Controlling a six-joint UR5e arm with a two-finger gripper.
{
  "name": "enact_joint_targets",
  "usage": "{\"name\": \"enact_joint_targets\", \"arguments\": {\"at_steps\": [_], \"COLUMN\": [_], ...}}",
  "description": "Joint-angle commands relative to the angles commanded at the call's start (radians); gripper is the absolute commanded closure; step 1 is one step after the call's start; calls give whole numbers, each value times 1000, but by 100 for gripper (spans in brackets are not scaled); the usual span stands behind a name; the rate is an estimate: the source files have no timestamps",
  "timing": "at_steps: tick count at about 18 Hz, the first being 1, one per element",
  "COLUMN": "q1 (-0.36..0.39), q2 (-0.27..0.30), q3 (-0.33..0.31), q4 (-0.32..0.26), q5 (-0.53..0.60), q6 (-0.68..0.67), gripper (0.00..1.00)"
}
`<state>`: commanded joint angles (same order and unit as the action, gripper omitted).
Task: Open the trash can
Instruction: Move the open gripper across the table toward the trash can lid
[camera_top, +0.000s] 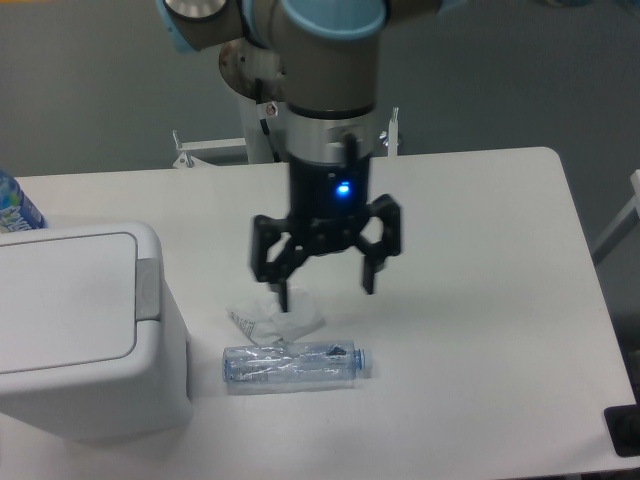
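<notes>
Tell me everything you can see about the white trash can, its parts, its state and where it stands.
The trash can is a large white boxy bin, plastic by its look, with rounded corners. Its top carries a flat rectangular lid panel, lying closed and flush, and a grey push tab on the right edge of the lid. It stands upright on the white table at the near left, cut off by the image edge. Nothing touches it; the open hand hangs apart, to its right.

A white table (480, 330) stands before a plain grey wall (80, 90).
</notes>
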<state>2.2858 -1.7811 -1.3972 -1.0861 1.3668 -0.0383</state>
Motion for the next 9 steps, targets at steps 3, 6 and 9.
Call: {"name": "enact_joint_targets", "arguments": {"at_steps": [3,6,9], "q1": [-25,-46,-51], "q2": [22,23,25], "q3": [-63,-77,-77], "q4": [0,0,0], "q5": [-8,-31,-44], "q6": [-2,-18,-54], "gripper": [0,0,0]}}
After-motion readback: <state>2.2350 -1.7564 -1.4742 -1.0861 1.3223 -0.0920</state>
